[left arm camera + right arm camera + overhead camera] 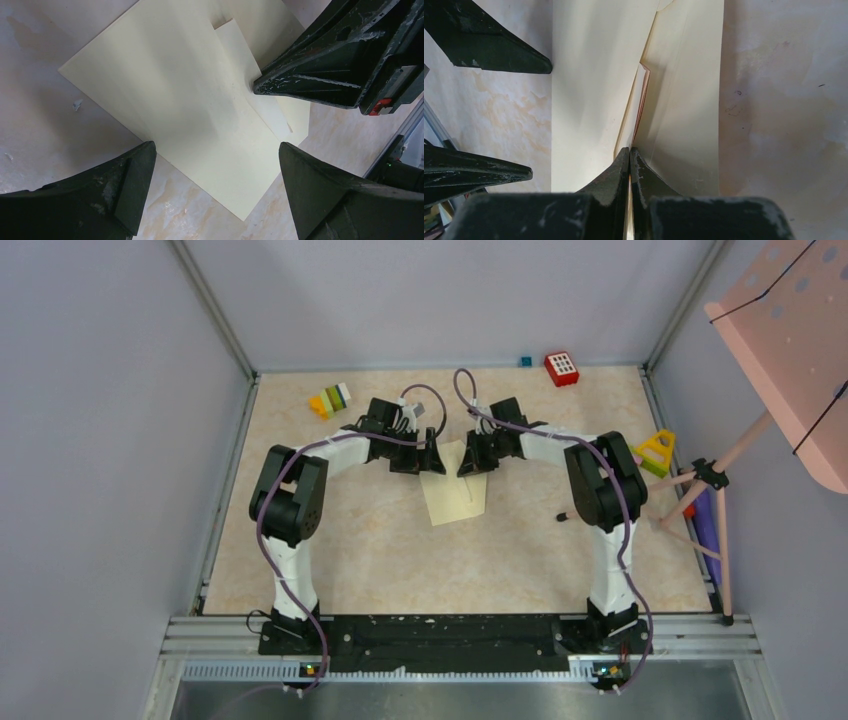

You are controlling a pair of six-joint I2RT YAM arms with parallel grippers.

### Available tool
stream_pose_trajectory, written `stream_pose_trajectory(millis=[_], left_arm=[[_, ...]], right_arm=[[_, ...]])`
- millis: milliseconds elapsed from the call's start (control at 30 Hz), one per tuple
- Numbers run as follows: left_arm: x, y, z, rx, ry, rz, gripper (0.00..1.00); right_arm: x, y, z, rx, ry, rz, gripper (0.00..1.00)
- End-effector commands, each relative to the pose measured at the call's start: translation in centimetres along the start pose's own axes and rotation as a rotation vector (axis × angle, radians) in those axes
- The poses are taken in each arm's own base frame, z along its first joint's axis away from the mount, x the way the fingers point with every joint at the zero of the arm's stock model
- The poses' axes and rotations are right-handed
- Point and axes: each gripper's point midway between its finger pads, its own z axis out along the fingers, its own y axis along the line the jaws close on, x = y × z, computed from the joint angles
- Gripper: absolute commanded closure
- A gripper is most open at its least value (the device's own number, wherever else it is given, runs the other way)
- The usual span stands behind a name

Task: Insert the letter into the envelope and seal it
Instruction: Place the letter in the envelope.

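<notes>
- Envelope (455,495) lies flat near the middle of the table (350,560) in the top view. It is between the left end effector (418,462) and the right end effector (474,462), both low at its far end.
- Left wrist view: the left end effector's fingers (135,170) stand wide apart over the envelope, gripping nothing.
- Right wrist view: the right end effector's fingers (616,170) are pressed together on a raised paper edge (638,105); I cannot tell whether it is flap or letter.
</notes>
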Motion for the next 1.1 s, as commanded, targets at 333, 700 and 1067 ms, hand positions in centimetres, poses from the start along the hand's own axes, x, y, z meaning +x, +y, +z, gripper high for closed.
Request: stream_pose_trajectory(millis=[333,700,1067], left_arm=[[0.7,-0.8,0.2,0.004,0.008,0.027,0.02],[-0.3,-1.5,-0.5,0.026,-0.024,0.036,0.02],[-0.7,-1.8,-0.6,0.039,-0.027,0.032,0.02]], right_arm=[[-1.8,2.1,-1.9,0.048,-0.051,-0.145,0.71],[-2.6,1.4,-3.2,0.119,-0.092,-0.183,0.69],[-2.0,0.2,-2.6,0.142,-0.091,-0.187,0.76]])
